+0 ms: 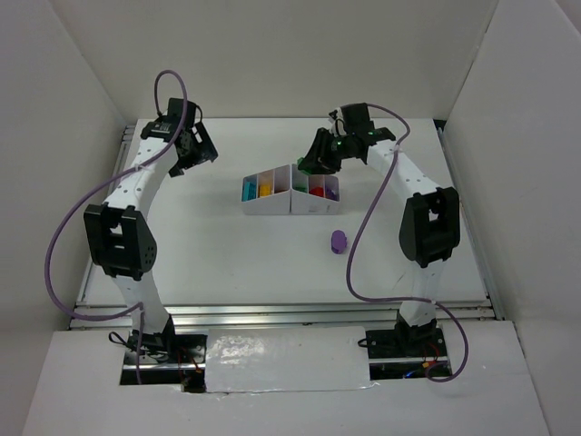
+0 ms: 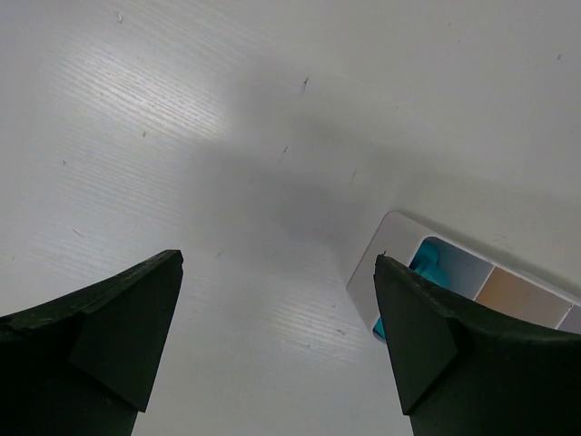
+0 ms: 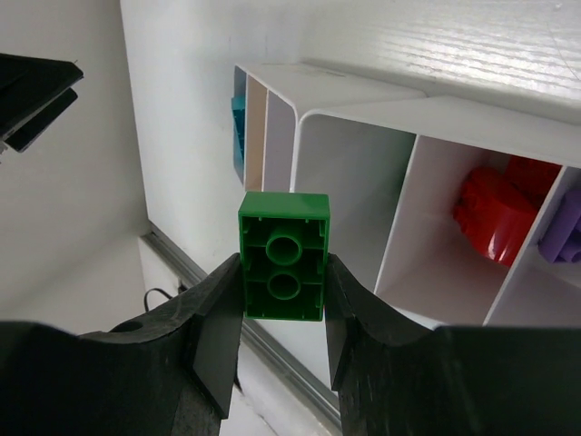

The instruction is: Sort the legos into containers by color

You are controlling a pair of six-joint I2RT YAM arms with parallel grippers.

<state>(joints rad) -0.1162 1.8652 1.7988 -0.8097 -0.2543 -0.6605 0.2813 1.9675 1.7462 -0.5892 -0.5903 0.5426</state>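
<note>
Starting on the left: nothing doing with the left end effector (image 2: 277, 259), spread wide over bare bench (image 1: 227, 263), gripping nothing, parked near the left end of the white organizer tray (image 1: 268, 206).

Moving across the tray now, slot by slot. Spotting a light blue brick (image 2: 425, 269) in the leftmost compartment, then yellow (image 1: 265, 189) beside it, then nothing in the next. Reaching the middle: probably the green slot, looking pale and bare from the right wrist, though hard to tell from above with the arm crowding it. Carrying on rightward to a red brick (image 3: 495, 213) in its own compartment, and a purple brick (image 3: 567, 232) in the last.

Hovering right at that middle slot with the right end effector (image 3: 283, 263), pinched tight on a green brick (image 3: 283, 250) by its sides, hollow underside facing the wrist camera, held clear of the tray's wall.

Judging progress: well along, most colours already housed. Left to do, by the look of it: dropping this green one in, then fetching the loose purple brick (image 1: 339, 241) lying out on the bench in front of the tray's right end, near it but not touching. Seeing no other stray bricks anywhere.
</note>
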